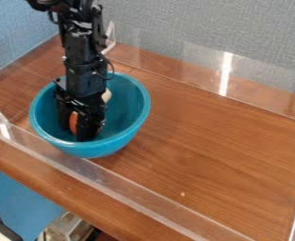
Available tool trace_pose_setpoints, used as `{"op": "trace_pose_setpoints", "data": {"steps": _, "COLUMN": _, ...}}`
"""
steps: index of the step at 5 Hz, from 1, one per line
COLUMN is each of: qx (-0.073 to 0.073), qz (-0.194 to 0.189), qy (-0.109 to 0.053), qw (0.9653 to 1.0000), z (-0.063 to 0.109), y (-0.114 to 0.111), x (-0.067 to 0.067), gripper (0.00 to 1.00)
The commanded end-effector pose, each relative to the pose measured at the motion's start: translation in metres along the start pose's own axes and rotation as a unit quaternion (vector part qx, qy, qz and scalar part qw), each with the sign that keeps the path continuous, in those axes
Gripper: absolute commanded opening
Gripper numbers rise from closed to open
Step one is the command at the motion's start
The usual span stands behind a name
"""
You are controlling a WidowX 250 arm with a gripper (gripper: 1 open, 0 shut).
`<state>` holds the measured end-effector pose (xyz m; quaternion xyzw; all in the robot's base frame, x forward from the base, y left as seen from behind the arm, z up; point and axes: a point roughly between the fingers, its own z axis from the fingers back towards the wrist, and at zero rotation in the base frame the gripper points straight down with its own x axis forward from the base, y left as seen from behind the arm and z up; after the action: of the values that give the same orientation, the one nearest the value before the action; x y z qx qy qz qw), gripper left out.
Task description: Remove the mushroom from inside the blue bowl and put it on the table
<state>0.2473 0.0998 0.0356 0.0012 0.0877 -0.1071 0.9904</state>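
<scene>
Okay, mushroom [74,120] is down inside the blue bowl [127,120], and I only see a sliver of reddish-brown between the black fingers [90,123]. A cream patch shows just behind the arm near the bowl's far rim; I can't tell whether it's part of the mushroom. Nothing else visible in the bowl. My hand [82,125] points straight down into the bowl, jaws pinched in on the mushroom, still partly open. The arm blocks most of the bowl's middle from this camera. Bowl sits at the left end of the counter [213,132], close to the front clear acrylic wall [137,188]. More clear panels stand along the back and left edges. Rest of the wood-grain counter to the right carries nothing I can see. Grey-blue wall [225,28] behind.
</scene>
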Motion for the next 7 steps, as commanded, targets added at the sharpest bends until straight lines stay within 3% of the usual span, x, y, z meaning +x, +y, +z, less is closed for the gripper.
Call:
{"op": "trace_pose_setpoints", "data": {"steps": 1, "qx": 0.002, "qz": 0.005, "qy": -0.012, "qw": 0.9999, "z": 0.0045, "y": 0.0058, "x": 0.0013, "gripper": 0.0}}
{"op": "trace_pose_setpoints", "data": {"steps": 7, "qx": -0.014, "qz": -0.002, "qy": -0.017, "qw": 0.9997, "z": -0.0032, "y": 0.0062, "x": 0.0067, "gripper": 0.0}}
